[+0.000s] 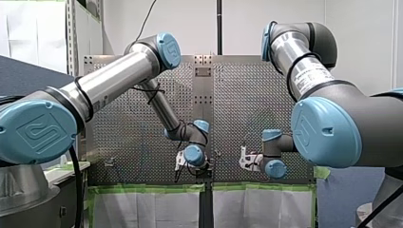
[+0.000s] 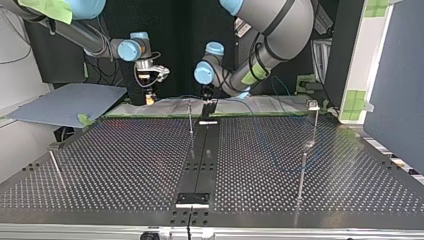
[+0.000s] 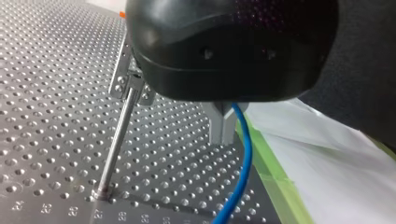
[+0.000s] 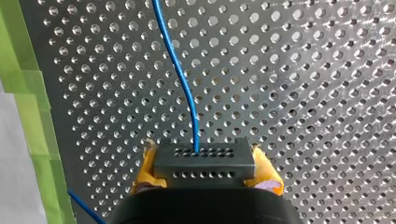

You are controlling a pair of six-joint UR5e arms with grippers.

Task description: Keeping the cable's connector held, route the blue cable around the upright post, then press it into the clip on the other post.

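Right wrist view puts our right claw point(image 4: 205, 171) shut on the connector point(image 4: 204, 157), a dark, flat-faced block with two rows of small holes, pinched from both sides by yellow pads point(image 4: 145, 170). The blue cable point(image 4: 180, 70), thin, smooth and limp, leaves the block's face and curves away ahead of the claw over the perforated metal surface point(image 4: 317, 70), whose edge carries green tape point(image 4: 28, 98).

Our left claw point(image 3: 223, 133) has a glossy black housing and short metal fingers drawn almost together. The cable runs out from between them toward the surface. Just beside this claw stands the upright post point(image 3: 116, 140), a thin polished rod, apart from the cable.

At the right of the top view, well apart from both claws, rises a second post point(image 2: 313, 125) with a small fitting at its top. We take that fitting for the clip, though it is too small to be sure.

We judge the routing step to be in hand, with the cable not yet around the rod. The next move calls for the left claw to lead the cable round the shaft while the right holds the connector firm. On so smooth a rod, slack cable could slip off.
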